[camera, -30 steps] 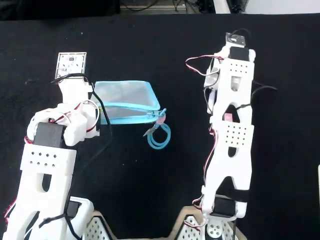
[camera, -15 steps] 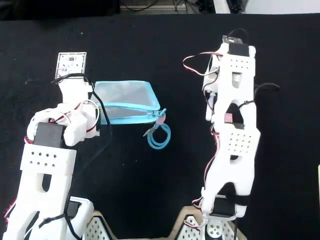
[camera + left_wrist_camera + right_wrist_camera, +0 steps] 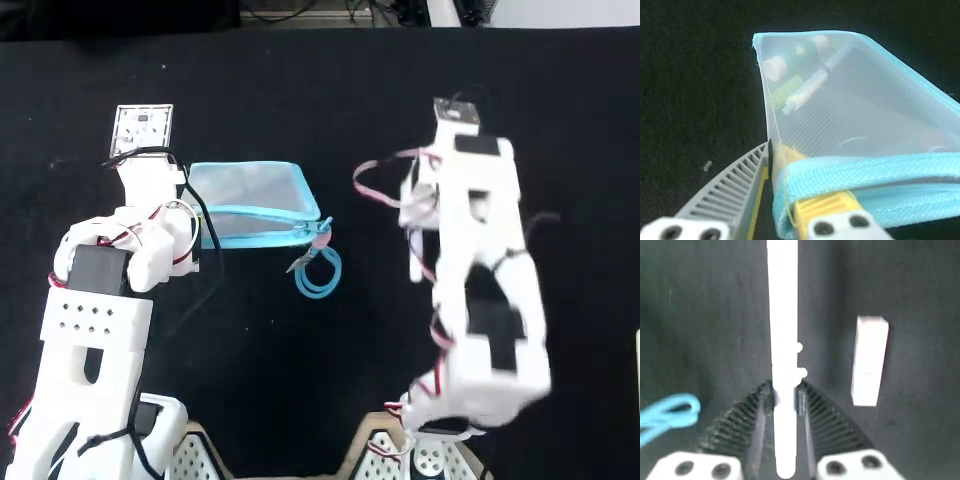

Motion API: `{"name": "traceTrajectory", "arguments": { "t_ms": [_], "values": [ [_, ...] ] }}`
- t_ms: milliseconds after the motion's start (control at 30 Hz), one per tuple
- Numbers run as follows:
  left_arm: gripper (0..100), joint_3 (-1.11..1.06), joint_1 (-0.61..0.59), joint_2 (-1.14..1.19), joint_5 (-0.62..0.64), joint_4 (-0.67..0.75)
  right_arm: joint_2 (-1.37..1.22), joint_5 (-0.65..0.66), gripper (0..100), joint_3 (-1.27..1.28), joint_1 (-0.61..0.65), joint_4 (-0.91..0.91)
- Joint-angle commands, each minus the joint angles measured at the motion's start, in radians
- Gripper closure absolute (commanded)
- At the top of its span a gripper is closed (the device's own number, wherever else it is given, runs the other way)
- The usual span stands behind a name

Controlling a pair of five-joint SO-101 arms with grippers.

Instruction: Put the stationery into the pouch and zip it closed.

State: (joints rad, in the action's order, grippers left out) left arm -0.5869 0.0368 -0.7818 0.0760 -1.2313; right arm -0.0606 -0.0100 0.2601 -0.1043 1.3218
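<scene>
Black tabletop [image 3: 330, 90], left arm [image 3: 95, 310] at 8 o'clock, right arm [image 3: 480, 290] at 4 o'clock. The pouch [image 3: 250, 200], translucent with cyan trim, sits partly lifted around 10 o'clock from centre, zip along its 6 o'clock edge. The left end effector [image 3: 769, 150] is clamped on the pouch's 9 o'clock end, right by the zip tape. Some stationery [image 3: 800, 90] is inside, seen through the wall: white and green stick-shaped pieces. The right end effector [image 3: 783, 390] is clamped on a white pen [image 3: 782, 315] that runs straight out past the fingertips. A white block [image 3: 869, 360] lies on the tabletop near the pen, not touching. A cyan cord loop [image 3: 320, 272] sits at the pouch's 4 o'clock corner, by the zip pull.
</scene>
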Motion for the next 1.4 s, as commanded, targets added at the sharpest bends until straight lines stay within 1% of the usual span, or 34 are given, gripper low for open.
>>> {"name": "traceTrajectory", "arguments": {
  "t_ms": [0,133,300,433,500,567,667,767,900,1133,1200,1267,1333,1367],
  "values": [
    [97,-0.001,0.005,0.005,0.005,0.015,0.222,0.043,98.8,0.15,0.017,-0.041],
    [97,-0.001,0.004,0.005,0.005,0.015,0.278,0.106,98.7,0.271,0.015,-0.046],
    [97,-0.001,0.005,0.005,0.005,0.015,0.211,0.176,97.6,0.343,0.015,-0.057],
    [97,-0.001,0.005,0.005,0.006,0.015,0.124,0.183,87.4,0.289,0.034,-0.051],
    [97,-0.001,0.005,0.005,0.006,0.015,0.085,0.176,82.6,0.222,0.055,-0.012],
    [97,-0.001,0.005,0.005,0.006,0.015,0.056,0.176,80.7,0.13,0.087,0.048],
    [97,-0.001,0.005,0.005,0.005,0.015,0.013,0.175,80.8,-0.012,0.121,0.086],
    [97,-0.001,0.002,0.005,0.005,0.015,-0.061,0.175,80.8,-0.113,0.121,0.04],
    [97,-0.001,0.001,0.003,0.005,0.015,-0.222,0.175,80.8,-0.191,0.12,-0.018],
    [97,-0.001,0.002,0.005,0.003,0.015,-0.472,0.175,81.2,-0.375,0.117,0.0],
    [97,-0.001,0.001,0.005,0.003,0.015,-0.493,0.175,86.8,-0.415,0.117,0.031],
    [97,-0.001,0.001,0.005,0.003,0.015,-0.489,0.175,98.8,-0.443,0.117,0.058],
    [97,-0.001,0.001,0.005,0.003,0.015,-0.467,0.175,97.1,-0.455,0.117,0.087],
    [97,-0.001,0.001,0.005,0.003,0.015,-0.45,0.175,98.9,-0.456,0.117,0.098]
  ]
}}
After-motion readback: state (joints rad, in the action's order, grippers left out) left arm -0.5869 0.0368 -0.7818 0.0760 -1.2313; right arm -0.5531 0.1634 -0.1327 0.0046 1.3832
